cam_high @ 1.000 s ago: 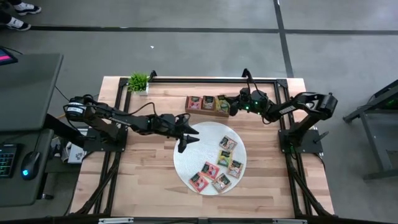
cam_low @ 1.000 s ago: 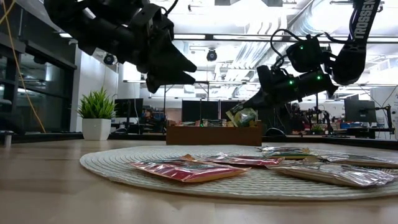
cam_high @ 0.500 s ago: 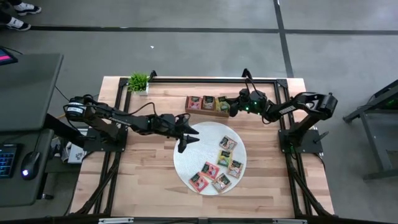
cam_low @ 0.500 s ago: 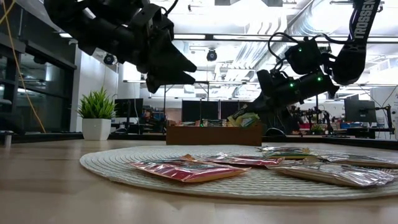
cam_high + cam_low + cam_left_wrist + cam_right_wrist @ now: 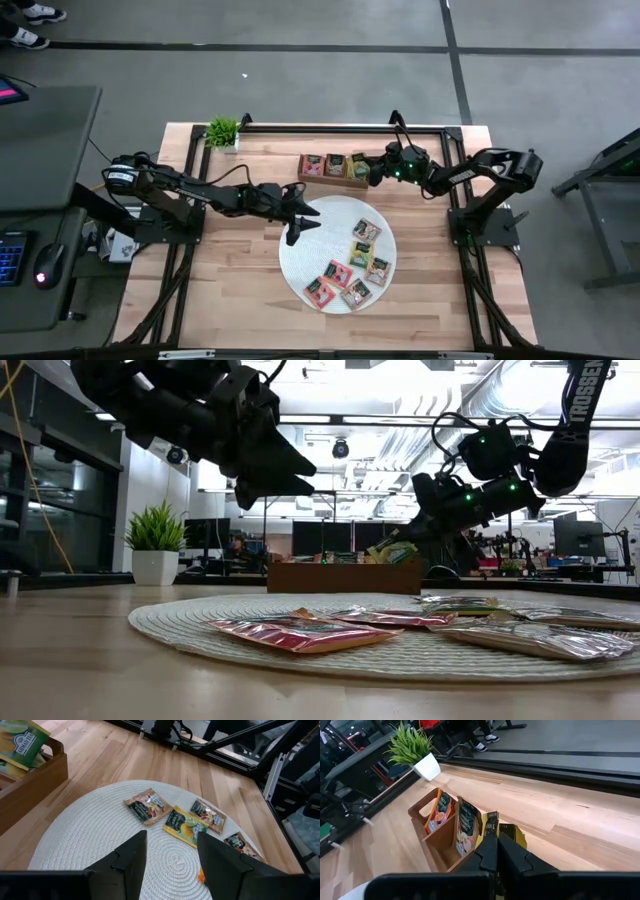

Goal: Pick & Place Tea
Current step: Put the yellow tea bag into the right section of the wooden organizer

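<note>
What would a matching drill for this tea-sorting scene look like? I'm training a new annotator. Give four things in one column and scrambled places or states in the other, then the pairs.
Things:
1. left pincer
2. right pincer
3. potted plant
4. wooden tray

Places or states:
A. at the table's far left corner
B. open, above the white mat
C. behind the mat, tea packets standing in it
D. shut on a yellow tea packet over the tray

Pairs: 1-B, 2-D, 3-A, 4-C

Grey floor (image 5: 300, 80) with dark seams; bright ceiling lights (image 5: 340, 420) overhead.
</note>
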Motion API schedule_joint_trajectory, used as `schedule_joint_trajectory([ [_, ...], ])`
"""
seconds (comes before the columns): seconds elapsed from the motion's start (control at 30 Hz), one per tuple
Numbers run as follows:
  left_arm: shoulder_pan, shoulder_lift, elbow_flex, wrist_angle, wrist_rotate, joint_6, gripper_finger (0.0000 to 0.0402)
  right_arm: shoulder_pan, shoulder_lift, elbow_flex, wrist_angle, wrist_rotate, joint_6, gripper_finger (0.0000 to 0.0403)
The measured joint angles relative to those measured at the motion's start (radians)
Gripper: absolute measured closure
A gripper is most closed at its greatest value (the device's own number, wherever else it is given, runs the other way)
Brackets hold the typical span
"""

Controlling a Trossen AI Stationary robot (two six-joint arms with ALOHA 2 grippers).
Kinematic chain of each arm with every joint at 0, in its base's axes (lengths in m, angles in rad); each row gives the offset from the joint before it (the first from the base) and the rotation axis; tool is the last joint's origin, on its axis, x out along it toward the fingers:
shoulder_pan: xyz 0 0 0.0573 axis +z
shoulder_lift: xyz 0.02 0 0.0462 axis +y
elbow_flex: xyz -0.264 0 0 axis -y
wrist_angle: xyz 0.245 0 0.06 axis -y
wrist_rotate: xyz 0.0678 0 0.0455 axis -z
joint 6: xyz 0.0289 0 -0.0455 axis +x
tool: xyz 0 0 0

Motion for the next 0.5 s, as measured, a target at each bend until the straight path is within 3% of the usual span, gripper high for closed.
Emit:
schedule_joint_trajectory([
  [0.5,0.0,0.0,0.0,0.0,0.009,0.001,0.023,0.0,0.0,0.001,-0.002,0.004,0.095,0.0403],
])
